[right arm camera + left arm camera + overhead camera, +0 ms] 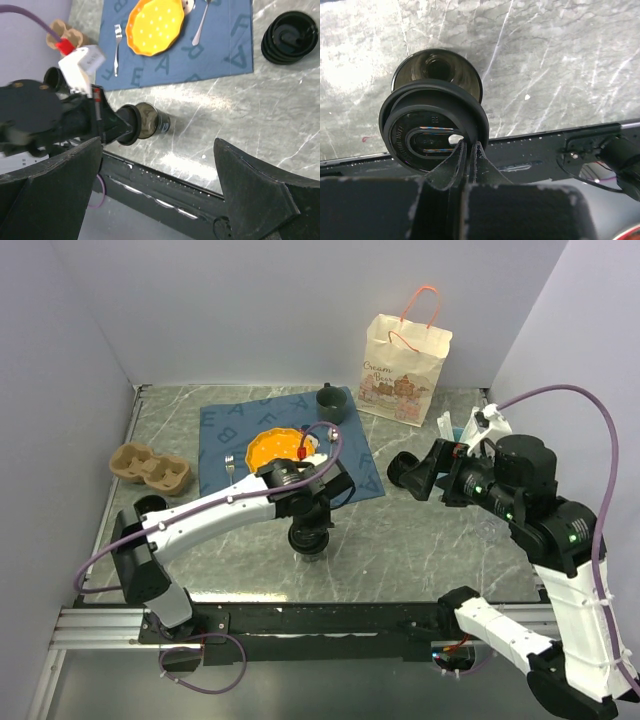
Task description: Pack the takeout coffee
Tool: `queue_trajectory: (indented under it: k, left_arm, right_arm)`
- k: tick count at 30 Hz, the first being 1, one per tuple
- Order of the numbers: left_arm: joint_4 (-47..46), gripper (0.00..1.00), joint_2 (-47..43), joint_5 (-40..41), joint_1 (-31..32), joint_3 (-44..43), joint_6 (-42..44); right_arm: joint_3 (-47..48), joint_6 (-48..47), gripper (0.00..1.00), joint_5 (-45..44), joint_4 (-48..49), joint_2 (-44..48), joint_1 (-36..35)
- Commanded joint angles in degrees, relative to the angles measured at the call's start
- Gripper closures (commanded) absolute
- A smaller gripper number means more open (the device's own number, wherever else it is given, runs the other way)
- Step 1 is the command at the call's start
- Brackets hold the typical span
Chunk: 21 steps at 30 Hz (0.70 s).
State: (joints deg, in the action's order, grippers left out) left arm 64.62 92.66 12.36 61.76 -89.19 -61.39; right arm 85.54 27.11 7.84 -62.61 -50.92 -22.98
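**Top view:** my left claw (308, 518) hovers over the open cup (310, 542), which stands upright at 6 o'clock of the plate (275, 448).

**Left wrist:** its jaws pinch the rim of the lid (432, 132), tilted off the cup's vertical axis. Capping likely needs levelling and centring.

**Right wrist:** my right claw (160, 170) gapes wide, holding nothing.

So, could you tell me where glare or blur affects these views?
Left wrist: glare bleaches the table at upper left; the left gripper pinching the lid is soft-focus. Right wrist: sheen beside the cup, fingers mere dark silhouettes. Top external: glare on the table's front edge, sharp.
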Motion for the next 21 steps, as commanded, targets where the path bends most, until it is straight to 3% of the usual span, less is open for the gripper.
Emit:
queue_trajectory:
  k: [1,21]
  left_arm:
    - [-1.77,0.99,2.43,1.53,0.21,-2.57,2.23]
    - [-3.1,0.98,5.77,2.14,-0.94,-2.04,3.82]
  right_arm:
    - [2.44,-0.57,0.0,-2.04,0.56,-0.32,0.31]
    - [3.06,-1.01,0.0,-2.56,-0.14,-1.29,0.31]
